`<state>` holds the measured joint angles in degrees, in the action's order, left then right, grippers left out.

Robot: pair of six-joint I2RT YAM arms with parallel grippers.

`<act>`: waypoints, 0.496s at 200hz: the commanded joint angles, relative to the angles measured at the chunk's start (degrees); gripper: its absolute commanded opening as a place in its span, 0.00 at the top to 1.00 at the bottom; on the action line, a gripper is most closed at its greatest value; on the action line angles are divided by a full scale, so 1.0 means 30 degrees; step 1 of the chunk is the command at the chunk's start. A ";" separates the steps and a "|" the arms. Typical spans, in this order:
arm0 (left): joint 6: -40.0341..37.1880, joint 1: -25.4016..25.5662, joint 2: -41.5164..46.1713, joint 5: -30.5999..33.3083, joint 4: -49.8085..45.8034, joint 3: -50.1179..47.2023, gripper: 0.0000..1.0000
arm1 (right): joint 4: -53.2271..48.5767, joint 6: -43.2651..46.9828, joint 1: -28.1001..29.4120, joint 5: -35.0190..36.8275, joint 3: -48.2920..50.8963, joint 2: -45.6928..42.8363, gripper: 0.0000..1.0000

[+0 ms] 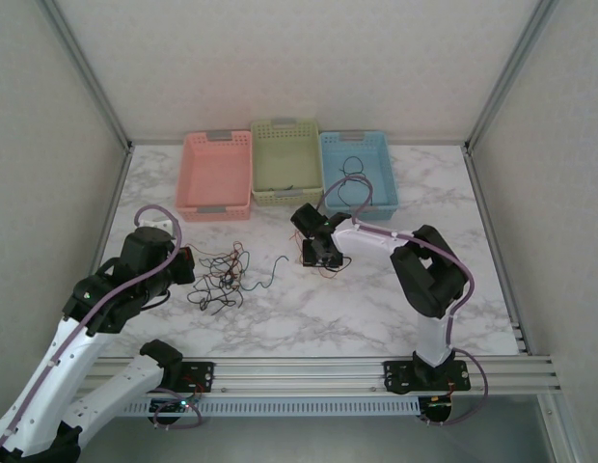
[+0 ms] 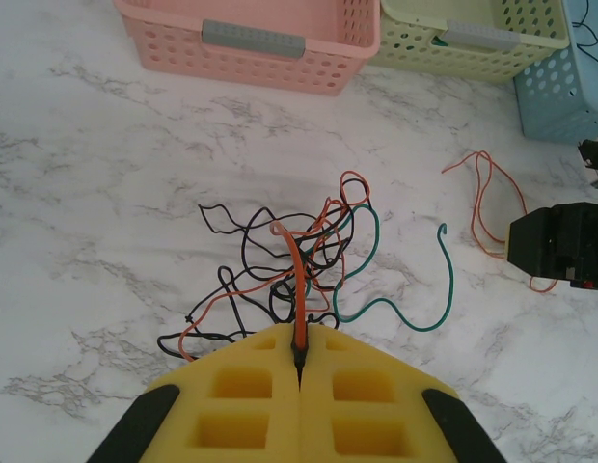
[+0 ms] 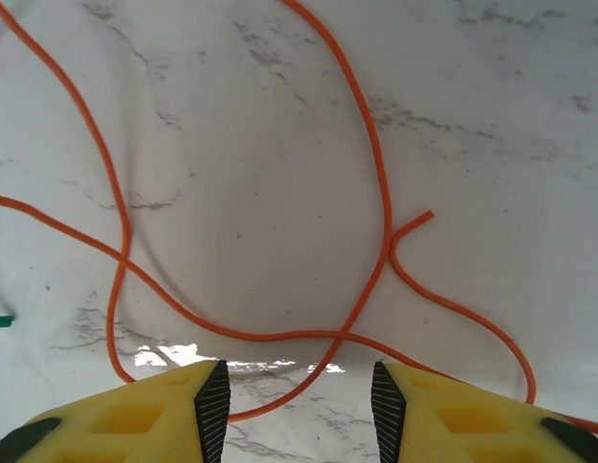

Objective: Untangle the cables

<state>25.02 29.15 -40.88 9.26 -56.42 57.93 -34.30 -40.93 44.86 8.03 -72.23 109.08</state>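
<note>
Nearest edge: my two bases are bolted to a metal rail (image 1: pixel 309 371) along the front of the table (image 1: pixel 357 318). The top is white and marble-patterned with grey veins, flat, and glossy enough to throw a glare patch under my right wrist.

Left side: my left gripper (image 2: pixel 299 352) is held well above the table. Its jaws are pressed together on a red-orange cable (image 2: pixel 297 289), which rises out of the pinch and curls over at its free end. That strand leads into the main tangle of cables (image 2: pixel 280 270), red-orange and black strands looped over one another on the marble just ahead of the fingers. A green cable (image 2: pixel 444 289) passes through the right edge of the knot and trails away in a long curve, ending in a small hook.

Centre: my right gripper (image 3: pixel 297 395) points down at the table to the right of the tangle, apart from it. Its jaws stand partly apart with nothing between the pads. A loose orange cable (image 3: pixel 381 193) lies flat on the marble beneath, crossing itself in open loops.

Far edge: three baskets stand side by side: pink basket (image 1: pixel 195 138), green basket (image 1: pixel 285 126), blue basket (image 1: pixel 388 174). A black cable (image 1: pixel 355 183) lies coiled in the blue one. A dark line in the green one may be another cable; it is too small to confirm.

Enclosure: pale textured walls (image 1: pixel 280 58) on three sides, with metal frame posts (image 1: pixel 87 72) at the back corners.
</note>
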 commanded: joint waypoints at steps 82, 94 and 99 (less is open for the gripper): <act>-0.0312 -0.0018 0.0220 -0.0215 0.0175 -0.0238 1.00 | -0.0165 -0.1099 -0.0056 -0.2143 -0.0583 0.1606 0.57; -0.0291 -0.0018 0.0217 -0.0214 0.0175 -0.0238 1.00 | -0.0114 -0.1058 -0.0014 -0.2392 -0.0661 0.1849 0.61; -0.0303 -0.0018 0.0233 -0.0214 0.0175 -0.0238 1.00 | -0.0081 -0.1051 0.0024 -0.2448 -0.0677 0.1898 0.63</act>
<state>25.02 29.15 -40.82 9.26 -56.42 57.93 -35.44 -43.27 44.31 5.93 -73.52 111.31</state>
